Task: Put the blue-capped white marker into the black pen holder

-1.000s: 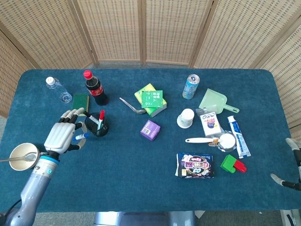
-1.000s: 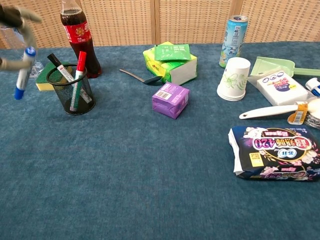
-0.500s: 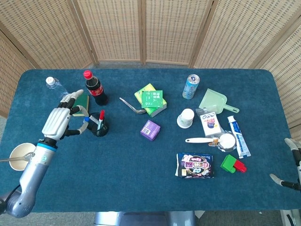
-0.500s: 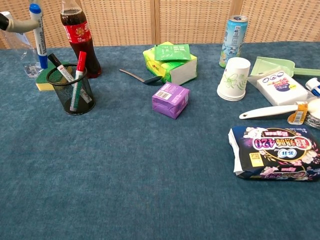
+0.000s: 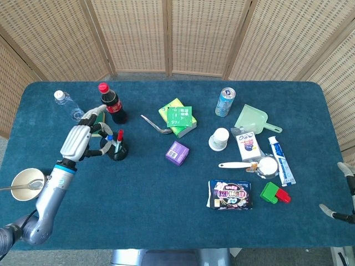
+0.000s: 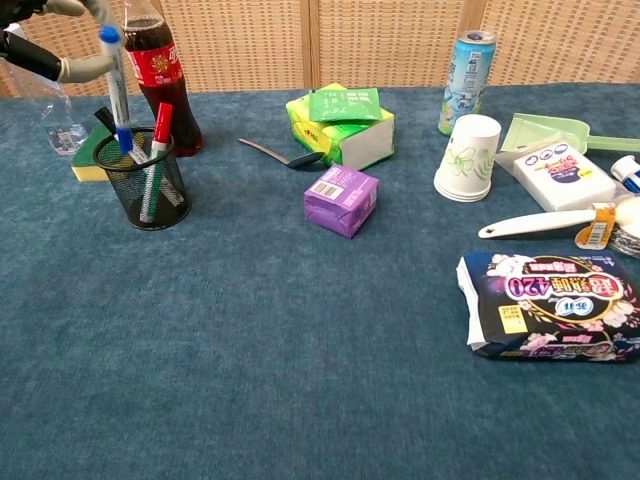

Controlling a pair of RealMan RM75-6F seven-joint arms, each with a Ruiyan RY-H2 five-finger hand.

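From the chest view I see the blue-capped white marker [image 6: 117, 90] upright, its lower blue tip at the rim of the black pen holder [image 6: 148, 190] (a red-capped marker [image 6: 156, 150] already stands inside). My left hand [image 5: 83, 140] pinches it near the top; the head view shows the whole hand but hides most of the marker. My right hand [image 5: 345, 191] barely shows at the head view's edge, so I cannot tell its state.

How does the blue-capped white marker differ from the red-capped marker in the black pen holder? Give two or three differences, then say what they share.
The blue-capped white marker is held by the left hand; nothing holds the red-capped marker. The blue-capped white marker's lower end is only just inside the rim of the black pen holder, while the red-capped marker sits deep inside, leaning on the rim. One has blue ends, the other a red cap. Both stand nearly upright at the same holder.
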